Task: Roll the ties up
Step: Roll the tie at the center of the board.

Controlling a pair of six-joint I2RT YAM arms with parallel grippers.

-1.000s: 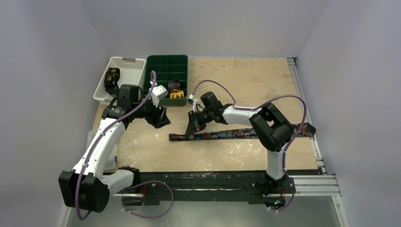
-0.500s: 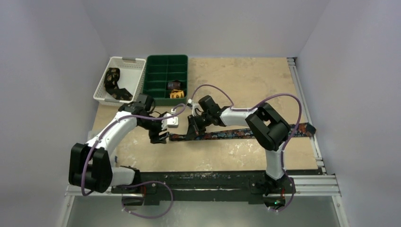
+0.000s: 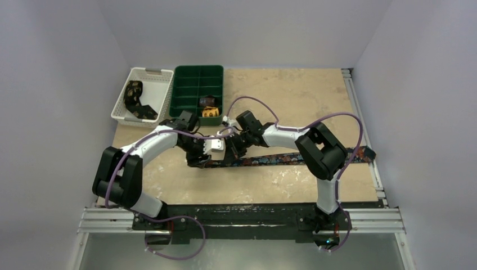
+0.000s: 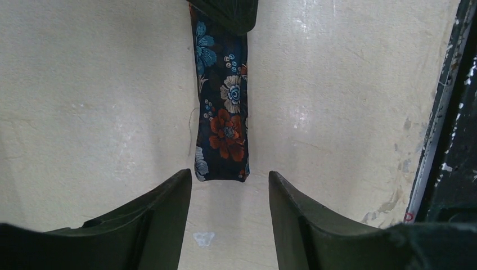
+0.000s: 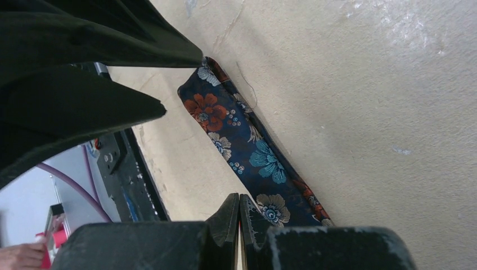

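Stretched flat across the table's middle toward its right edge: the navy floral tie [image 3: 270, 160]. Spread apart, straddling the tip of its narrow end without gripping: the left jaws. Pressed shut, tips meeting the tie farther along: the right jaws.

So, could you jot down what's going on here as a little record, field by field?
Tie: navy floral tie, flat on the table
Left hand: open, fingers either side of the tie's end, not gripping
Right hand: shut, tips on the tie further along
Green tray: two rolled ties
White basket: dark gold-patterned ties, loose
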